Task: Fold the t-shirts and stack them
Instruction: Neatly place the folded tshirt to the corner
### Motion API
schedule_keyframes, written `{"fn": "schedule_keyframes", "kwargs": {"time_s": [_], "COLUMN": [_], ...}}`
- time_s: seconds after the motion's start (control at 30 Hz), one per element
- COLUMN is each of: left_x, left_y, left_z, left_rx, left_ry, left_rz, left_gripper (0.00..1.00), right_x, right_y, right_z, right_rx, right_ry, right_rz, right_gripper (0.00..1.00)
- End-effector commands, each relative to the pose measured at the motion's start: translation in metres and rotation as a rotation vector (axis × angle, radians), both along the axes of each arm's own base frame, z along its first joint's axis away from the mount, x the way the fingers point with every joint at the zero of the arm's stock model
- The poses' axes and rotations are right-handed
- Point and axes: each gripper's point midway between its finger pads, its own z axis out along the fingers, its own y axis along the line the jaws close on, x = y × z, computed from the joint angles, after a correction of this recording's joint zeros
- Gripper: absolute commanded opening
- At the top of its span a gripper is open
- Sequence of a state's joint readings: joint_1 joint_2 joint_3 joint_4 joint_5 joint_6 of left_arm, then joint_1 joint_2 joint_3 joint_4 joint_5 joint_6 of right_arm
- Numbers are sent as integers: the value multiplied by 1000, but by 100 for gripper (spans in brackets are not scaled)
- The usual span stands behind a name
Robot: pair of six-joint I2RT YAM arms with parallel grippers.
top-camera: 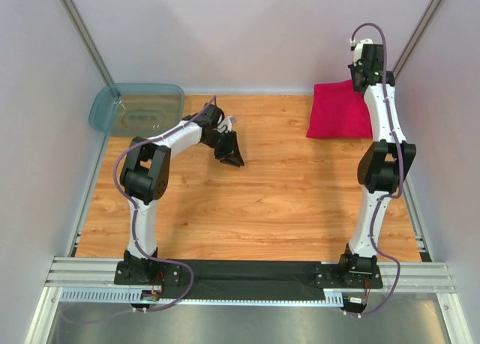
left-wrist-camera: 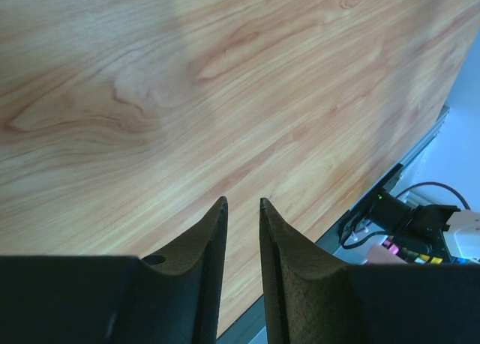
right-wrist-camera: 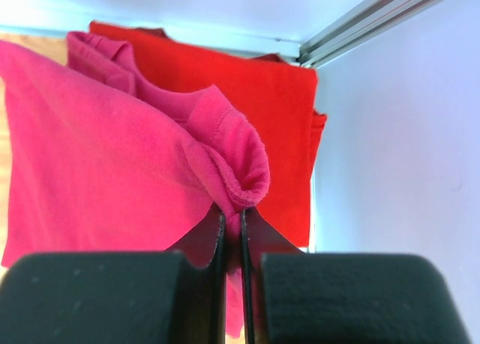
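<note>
A magenta-pink t-shirt lies on top of a brighter red folded t-shirt at the table's back right corner; in the top view the stack reads as one crimson rectangle. My right gripper is shut on a bunched hem edge of the magenta shirt, at the stack's right side. My left gripper hovers over bare wood left of the table's middle, its jaws a narrow gap apart and empty.
A translucent blue-grey plastic tub stands at the back left corner. The side wall and an aluminium post are close to the right of the stack. The table's front rail and cables show in the left wrist view.
</note>
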State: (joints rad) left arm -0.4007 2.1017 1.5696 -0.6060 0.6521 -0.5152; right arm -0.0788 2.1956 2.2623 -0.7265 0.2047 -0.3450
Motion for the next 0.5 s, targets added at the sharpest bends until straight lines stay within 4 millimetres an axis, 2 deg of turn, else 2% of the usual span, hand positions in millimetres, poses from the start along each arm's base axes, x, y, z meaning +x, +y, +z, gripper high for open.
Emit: {"fn": "schedule_keyframes", "kwargs": {"time_s": [0.0,0.03,0.17,0.3,0.47], "left_x": [1,1,-4,-5,-7], "left_y": [-12,-15,-25,-29,-31], "left_z": [22,23,20,20,20], "left_rx": [-30,-32,-33,-31,-31], "left_ry": [-69,-71,-66,-63,-61], "left_rz": [-24,-26,-44,-51,-48], "left_gripper": [30,30,30,30,30], "right_x": [20,22,32,40,45], "right_y": [-11,-15,-15,-20,-33], "right_z": [46,51,50,51,62], "right_rx": [5,4,24,25,18], "right_ry": [-157,-178,-198,-217,-266], "right_rz": [-3,-4,31,20,-11], "right_gripper": [0,0,0,0,0]}}
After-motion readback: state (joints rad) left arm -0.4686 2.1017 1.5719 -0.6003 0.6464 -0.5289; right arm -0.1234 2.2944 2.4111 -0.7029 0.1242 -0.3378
